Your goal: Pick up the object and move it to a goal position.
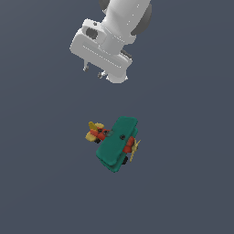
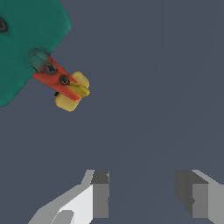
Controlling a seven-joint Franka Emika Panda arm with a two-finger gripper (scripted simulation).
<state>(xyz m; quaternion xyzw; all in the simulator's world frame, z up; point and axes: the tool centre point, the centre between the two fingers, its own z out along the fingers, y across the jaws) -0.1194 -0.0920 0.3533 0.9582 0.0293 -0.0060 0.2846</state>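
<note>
**Biplane on the surface, gripper above and apart**

The toy biplane [image 1: 116, 142] rests on the dark surface [image 1: 192, 173], teal wings uppermost, yellow tail toward the exterior view's left and propeller toward its right. The gripper [image 1: 93, 71] hangs clear of it. In the wrist view the fingers [image 2: 100, 194] stand wide apart, holding nothing, with the plane's tail [image 2: 72, 92] beyond them.

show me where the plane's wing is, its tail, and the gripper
Wing [image 1: 116, 141], exterior view, middle of the teal top wing.
Tail [image 2: 70, 92], wrist view, yellow fins at the red body's end.
Gripper [image 2: 142, 192], wrist view, the gap midway between its two open fingertips.
</note>
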